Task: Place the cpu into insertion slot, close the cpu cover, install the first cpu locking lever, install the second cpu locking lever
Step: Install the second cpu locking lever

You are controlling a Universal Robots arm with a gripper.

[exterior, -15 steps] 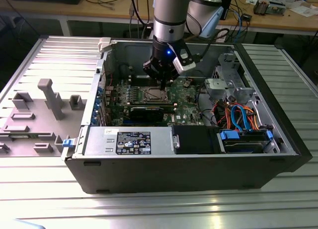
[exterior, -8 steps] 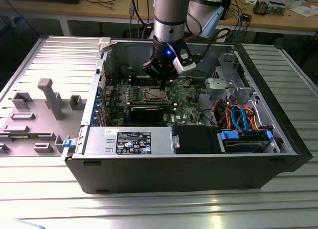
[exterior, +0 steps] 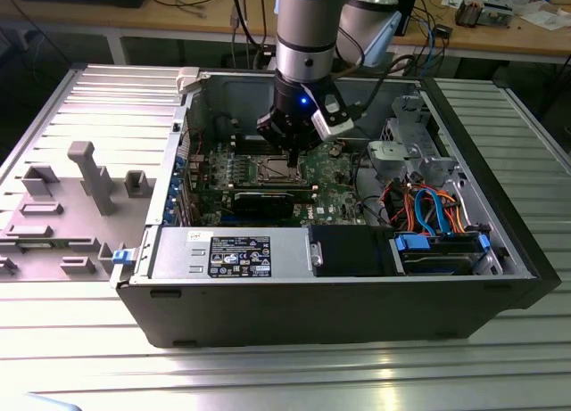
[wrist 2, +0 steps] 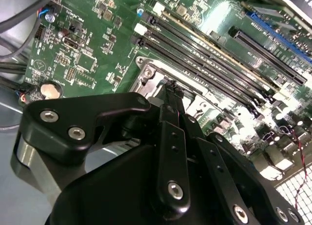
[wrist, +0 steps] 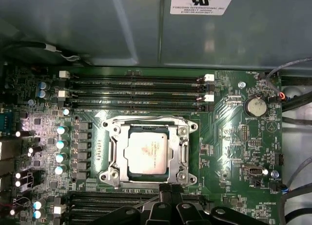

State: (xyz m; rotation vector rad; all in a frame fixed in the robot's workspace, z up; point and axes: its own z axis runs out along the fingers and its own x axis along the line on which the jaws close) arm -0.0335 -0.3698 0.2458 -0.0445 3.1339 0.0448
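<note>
**mod_bench:** One arm, one open computer case point(exterior: 500, 250) on a ribbed metal table point(exterior: 268, 375) — the claw point(exterior: 292, 149) hangs over the green board point(exterior: 335, 175), just above the socket.

**tinker42:** Where's the chip?

**mod_bench:** Sitting in the insertion slot point(wrist: 148, 152) already. In the first wrist view the cpu point(wrist: 147, 153) lies flat, silvery top up, and the cpu cover point(wrist: 181, 147) is down around it like a frame. Memory slots point(wrist: 136, 91) run at 12 o'clock from the socket; a coin battery point(wrist: 255, 107) sits around 2 o'clock.

**tinker42:** Claw open or closed?

**mod_bench:** Closed, far as I can see — in the second wrist view the black fingers point(wrist 2: 171, 137) meet at the tips right by the socket's edge, nothing visible between them. Can't tell whether they touch a lever.
</note>
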